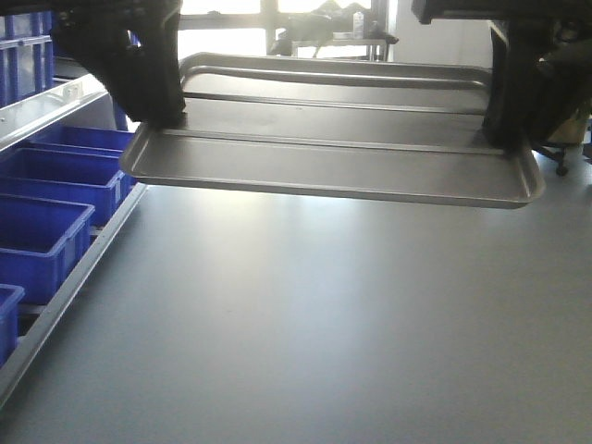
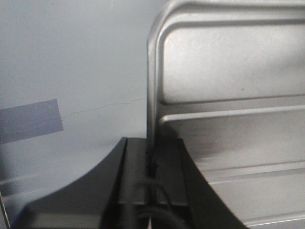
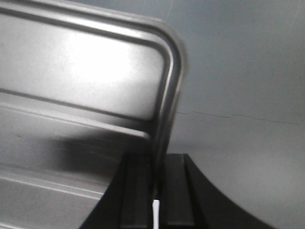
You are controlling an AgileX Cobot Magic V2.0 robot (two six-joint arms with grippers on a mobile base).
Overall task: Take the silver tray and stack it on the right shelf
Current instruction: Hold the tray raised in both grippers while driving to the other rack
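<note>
The silver tray (image 1: 333, 153) hangs level in the air above the grey floor, its two long ribs running left to right. My left gripper (image 1: 163, 120) is shut on the tray's left rim; in the left wrist view the rim (image 2: 151, 95) runs down between the dark fingers (image 2: 169, 162). My right gripper (image 1: 504, 139) is shut on the tray's right rim; in the right wrist view the rim (image 3: 169, 95) enters between its fingers (image 3: 138, 191). The right shelf is out of view.
Several blue bins (image 1: 42, 231) sit in a steel-framed rack (image 1: 65, 296) along the left edge. The grey floor (image 1: 314, 333) lies below the tray. A strip of blue tape (image 2: 31, 120) is on the floor. Furniture stands against bright windows at the back.
</note>
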